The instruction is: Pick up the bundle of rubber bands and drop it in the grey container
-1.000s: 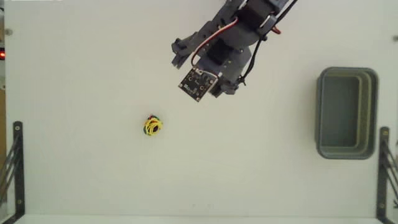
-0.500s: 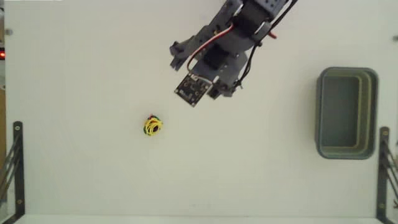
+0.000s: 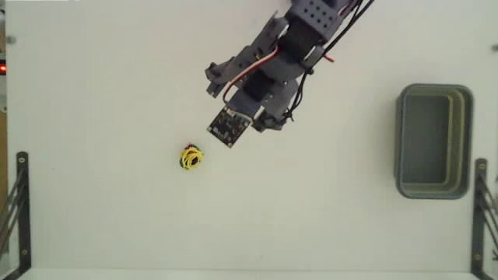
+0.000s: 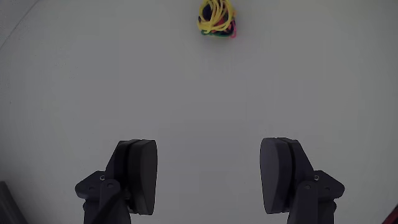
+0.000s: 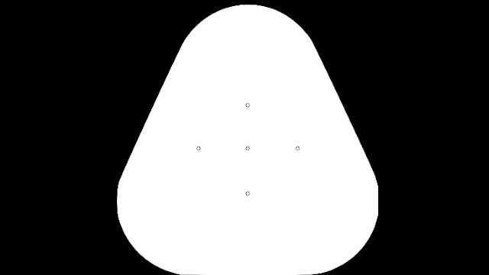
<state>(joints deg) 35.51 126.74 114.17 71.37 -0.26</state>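
The bundle of rubber bands is a small yellow clump with green and red bits, lying on the white table left of centre in the fixed view. In the wrist view the bundle sits at the top edge, well ahead of my gripper. Both dark fingers stand wide apart with nothing between them. The arm reaches in from the top of the fixed view and ends up and to the right of the bundle, apart from it. The grey container stands at the far right and holds nothing.
Black metal brackets stand at the lower left and lower right table edges. Bare white table surface lies between the bundle and the container.
The arm has swung down and to the left in the fixed view, bringing the gripper closer to the bundle. Bundle and container have not moved.
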